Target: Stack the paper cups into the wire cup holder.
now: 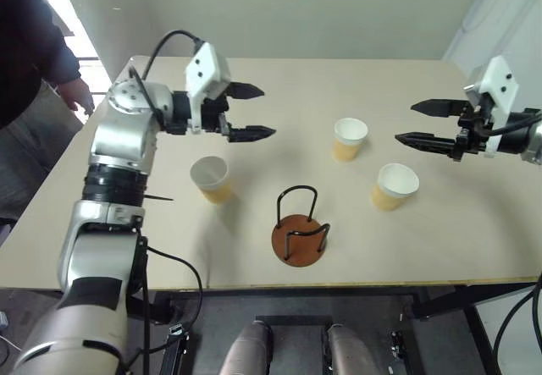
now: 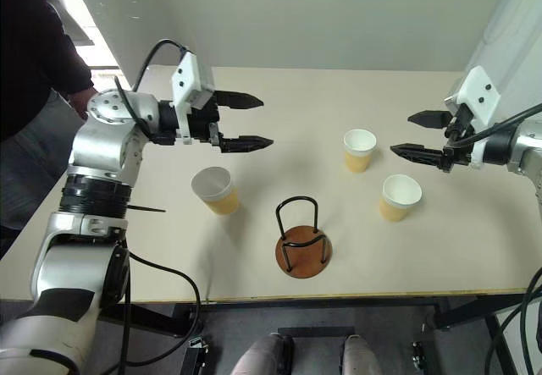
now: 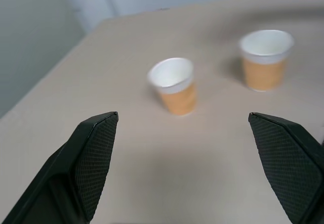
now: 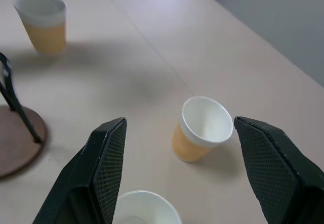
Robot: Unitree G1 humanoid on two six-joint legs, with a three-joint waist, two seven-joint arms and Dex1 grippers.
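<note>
Three paper cups stand upright and apart on the table: one at the left [image 1: 211, 179], one in the middle toward the back [image 1: 349, 138] and one at the right [image 1: 394, 186]. The wire cup holder [image 1: 299, 238] stands empty near the front edge, between the left and right cups. My left gripper [image 1: 268, 111] hovers open above the table behind the left cup, pointing toward the middle cup [image 3: 174, 85]. My right gripper [image 1: 405, 122] hangs open at the right, aimed left at the middle cup [image 4: 201, 128]. Neither gripper holds anything.
A person in dark clothes [image 1: 34, 45] stands at the table's far left corner, with a hand [image 1: 80, 96] near the edge. The beige table [image 1: 254, 265] ends just in front of the holder. A wall runs behind the table's far edge.
</note>
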